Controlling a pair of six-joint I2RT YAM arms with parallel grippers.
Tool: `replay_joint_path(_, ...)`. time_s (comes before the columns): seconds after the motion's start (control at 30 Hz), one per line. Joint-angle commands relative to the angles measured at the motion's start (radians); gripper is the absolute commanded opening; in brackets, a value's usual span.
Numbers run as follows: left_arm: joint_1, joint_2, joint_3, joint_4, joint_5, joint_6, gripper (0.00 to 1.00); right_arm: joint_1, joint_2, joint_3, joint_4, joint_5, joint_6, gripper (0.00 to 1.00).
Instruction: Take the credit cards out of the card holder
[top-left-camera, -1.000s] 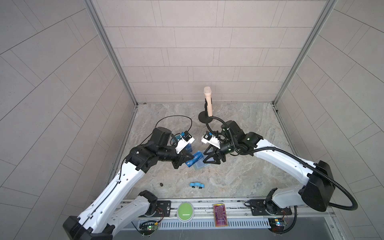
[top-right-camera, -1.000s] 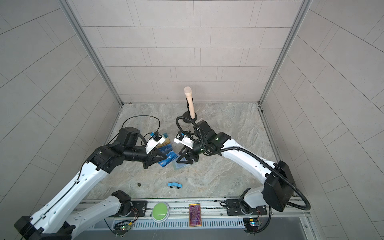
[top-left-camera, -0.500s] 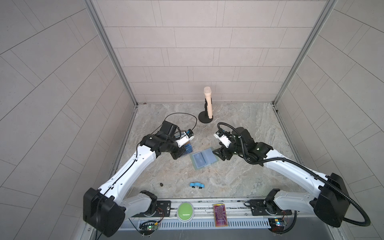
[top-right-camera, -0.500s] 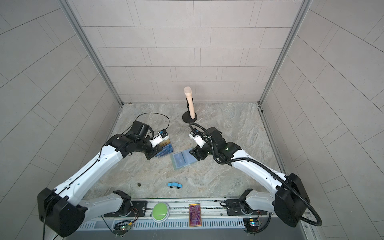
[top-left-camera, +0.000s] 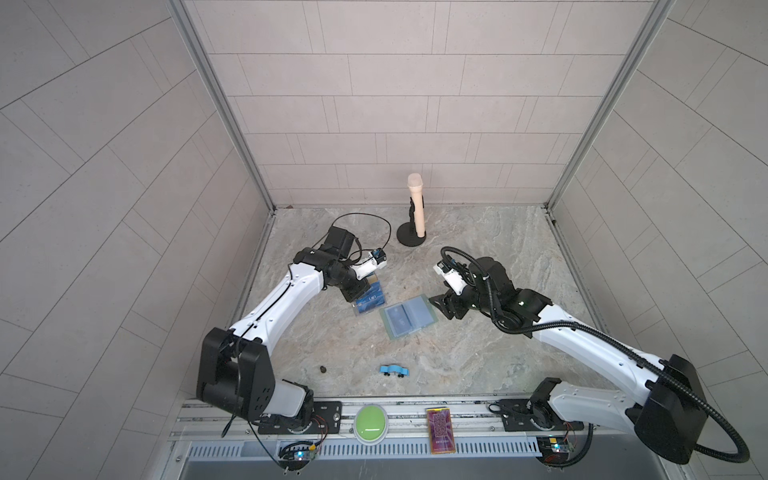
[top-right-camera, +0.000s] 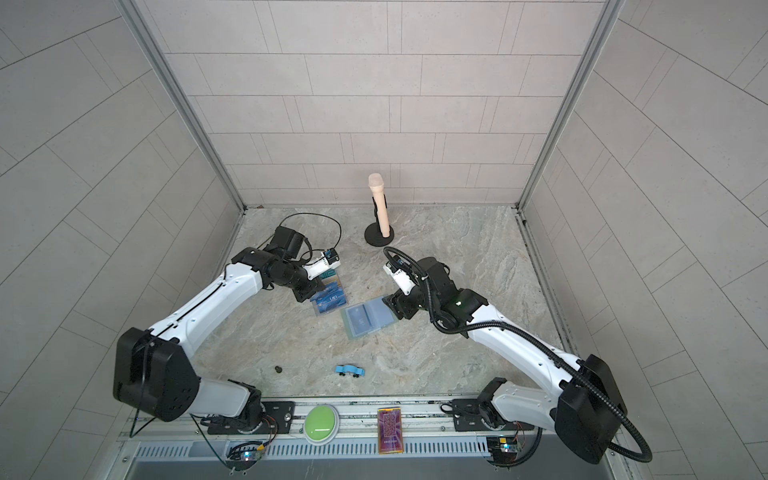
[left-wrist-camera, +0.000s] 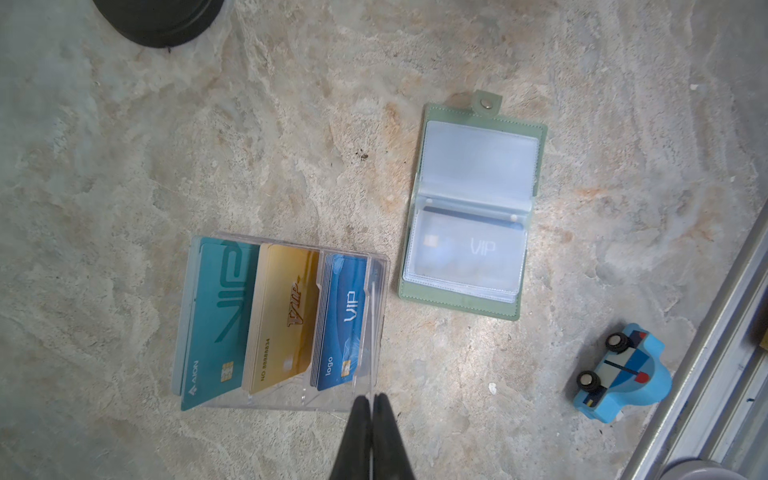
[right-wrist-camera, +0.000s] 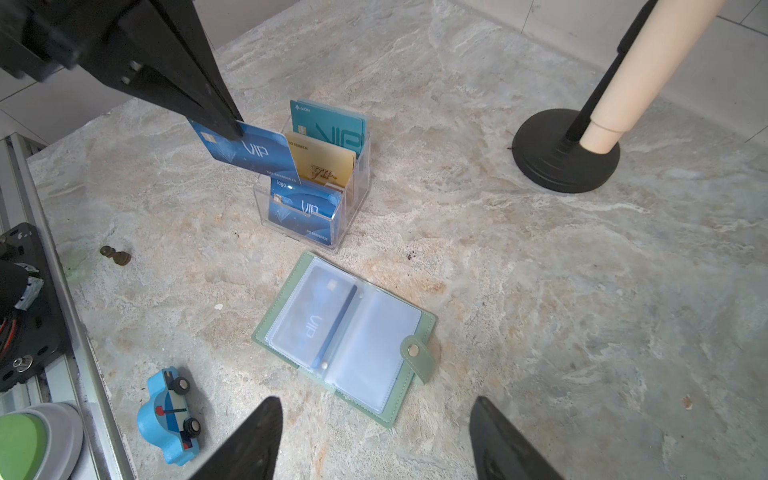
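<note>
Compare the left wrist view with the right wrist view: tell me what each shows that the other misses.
Left wrist only: the left end effector from behind, fingertips pressed together, its card at most a thin edge. Right wrist only: that blue VIP card face-on, the open right end effector, the microphone's beige body, a small dark pawn-shaped piece, the button's green top. Both: the open card holder with a sleeved VIP card inside, the acrylic card stand, the blue toy car, the microphone stand's black base.
</note>
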Motion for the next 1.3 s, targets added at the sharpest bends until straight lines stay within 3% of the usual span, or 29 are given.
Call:
replay_joint_path(0.0, 0.026, 0.023, 0.011, 0.035, 0.027, 0.005, 0.00, -0.005, -0.023, -0.011, 0.013, 0.018, 0.001, 0.74)
replay_joint_path(0.87, 0.070, 0.118, -0.067, 0.117, 0.129, 0.046, 0.00, -0.005, -0.034, -0.020, 0.017, 0.017, 0.003, 0.74)
replay_joint_path(1.27, 0.071, 0.166, -0.092, 0.164, 0.108, 0.027, 0.00, -0.005, -0.043, -0.029, 0.027, 0.011, 0.003, 0.74)
